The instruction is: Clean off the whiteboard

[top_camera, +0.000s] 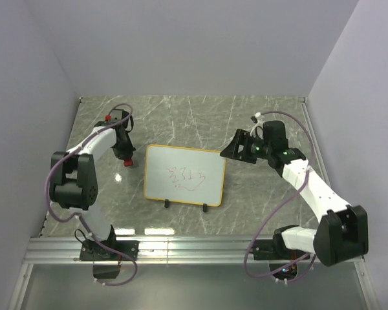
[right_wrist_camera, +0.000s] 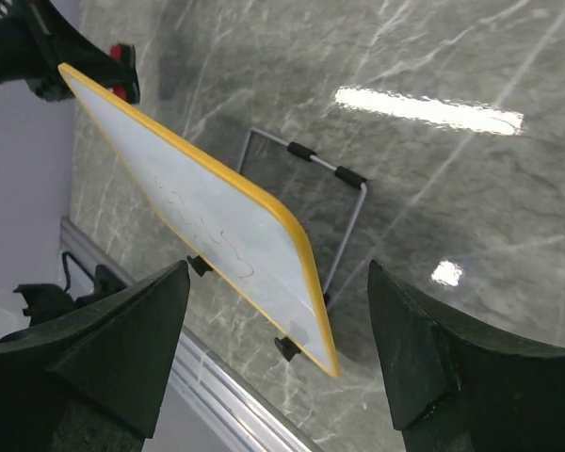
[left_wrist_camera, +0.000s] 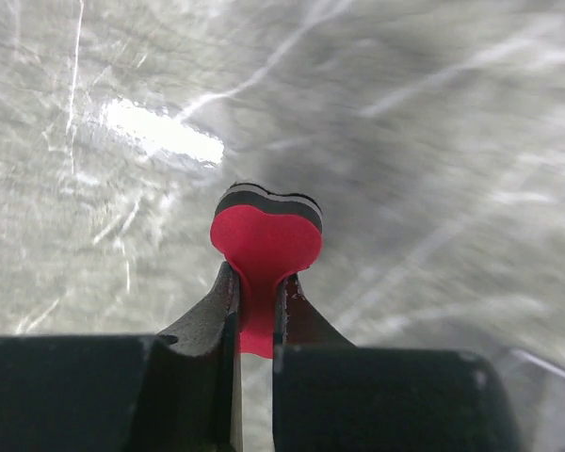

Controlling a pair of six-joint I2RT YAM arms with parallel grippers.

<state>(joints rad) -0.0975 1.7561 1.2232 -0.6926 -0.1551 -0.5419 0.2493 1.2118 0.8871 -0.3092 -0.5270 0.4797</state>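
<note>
whiteboard (top_camera: pixel 184 175) sits propped near the middle of my marble table (top_camera: pixel 181 116), yellow frame tilted on its wire stand (right_wrist_camera: pixel 348 202), red scribbles (top_camera: pixel 187 175) across the face. from the overhead view, my left gripper (top_camera: pixel 126 158) is at the board's 9 o'clock, just off the left edge, fingers pinched tight on a red heart-shaped eraser (left_wrist_camera: pixel 266 235) with a black and white layer. my right gripper (top_camera: pixel 236 150) is at about 2 o'clock, just beside the upper right corner, jaws spread wide and holding nothing. i cannot tell if it touches the frame.
</note>
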